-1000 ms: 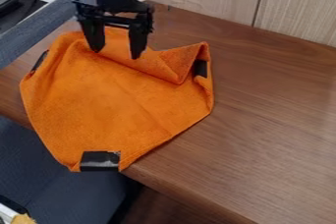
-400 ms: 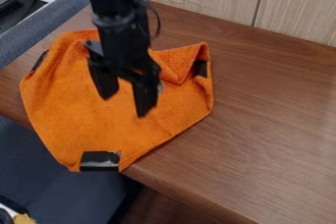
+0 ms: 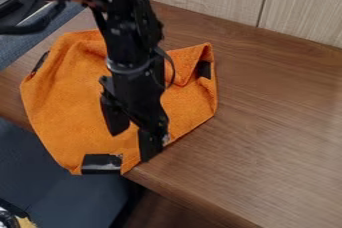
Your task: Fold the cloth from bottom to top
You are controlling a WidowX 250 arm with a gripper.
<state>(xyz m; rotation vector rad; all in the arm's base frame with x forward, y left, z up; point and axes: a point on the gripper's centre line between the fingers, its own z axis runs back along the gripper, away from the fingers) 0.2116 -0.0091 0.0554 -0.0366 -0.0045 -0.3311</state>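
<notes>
Cloth (image 3: pixel 67 107) lies on the worktop (image 3: pixel 274 122), bottom corner at the edge. We have the claw (image 3: pixel 132 133) above its lower part, spread, pinching nothing. Grasp step, we'd say; next we pinch near the dark patch (image 3: pixel 101 163), lift, fold upward.

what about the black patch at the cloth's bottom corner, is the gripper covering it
No, the black patch is in plain sight, with the gripper above and to its right in the picture.
</notes>
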